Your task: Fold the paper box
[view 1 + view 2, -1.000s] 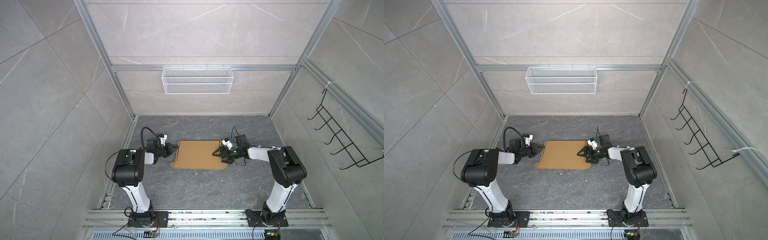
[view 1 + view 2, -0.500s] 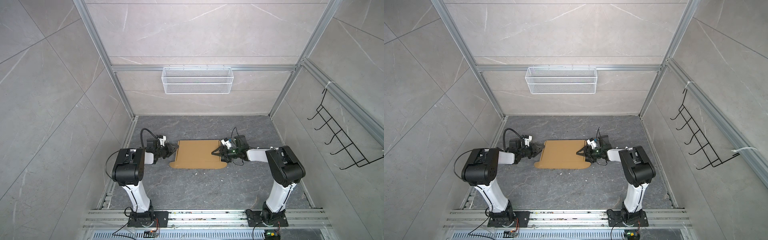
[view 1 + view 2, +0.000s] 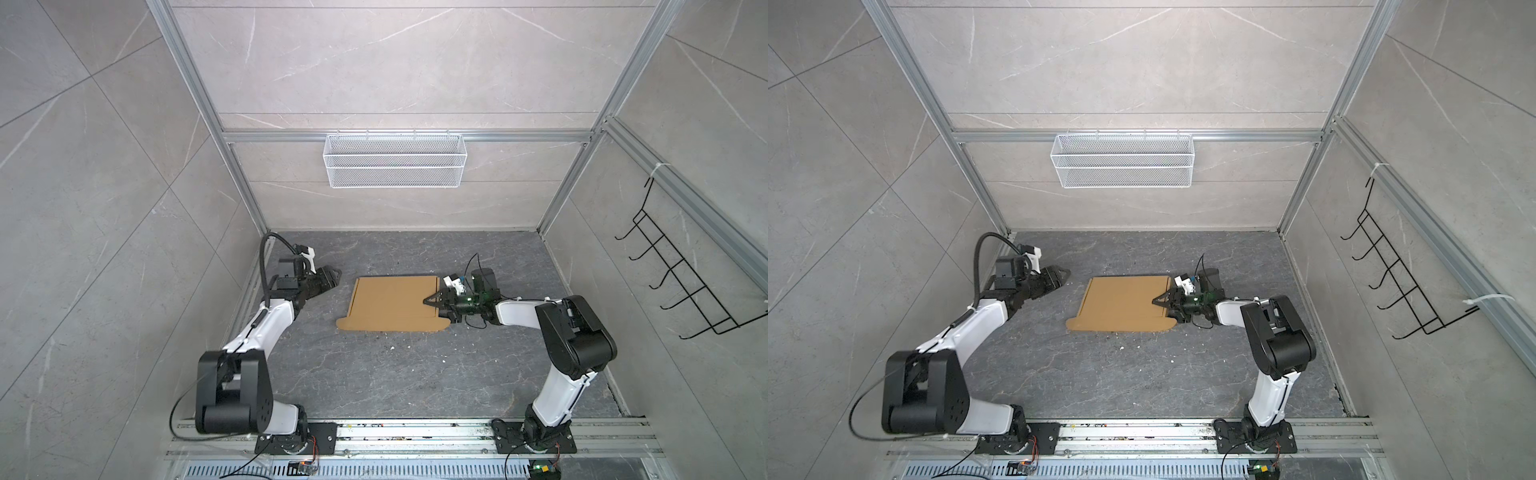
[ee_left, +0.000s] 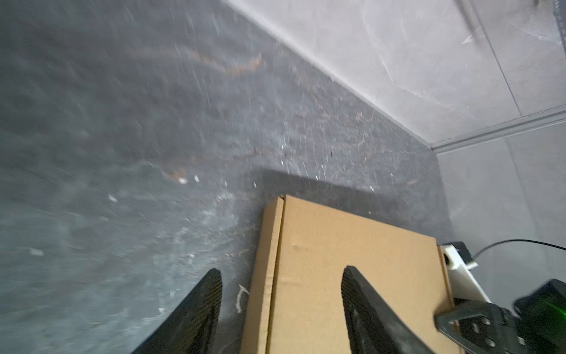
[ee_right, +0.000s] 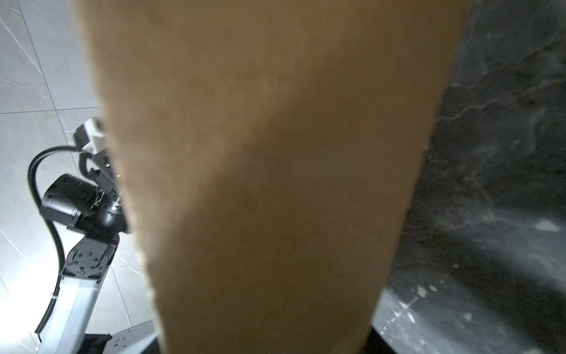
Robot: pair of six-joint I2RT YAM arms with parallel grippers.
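The dark grey, marble-patterned bench (image 3: 374,374) carries the plain brown corrugated cardboard paper box (image 3: 390,303) near its middle. The box lies flat and low, and its longer side appears to run across from one arm to the other, so each short end faces a hand. A strip with rounded tabs sticks out along the edge nearest the arm bases. The right black hand (image 3: 430,300) is the nearer one. In both top views its pointed tip reaches in over the box's right end and sits on or just above the cardboard. Blurred cardboard fills the right wrist view and hides the jaws, so I cannot tell how wide they stand or whether they pinch the end flap. The left black hand (image 3: 334,275) points at the box's left end from near its far corner but stands apart from it. Its two dark fingers (image 4: 202,300) are spread with nothing between them. By my reckoning the left hand comes round to the box's near left corner next.
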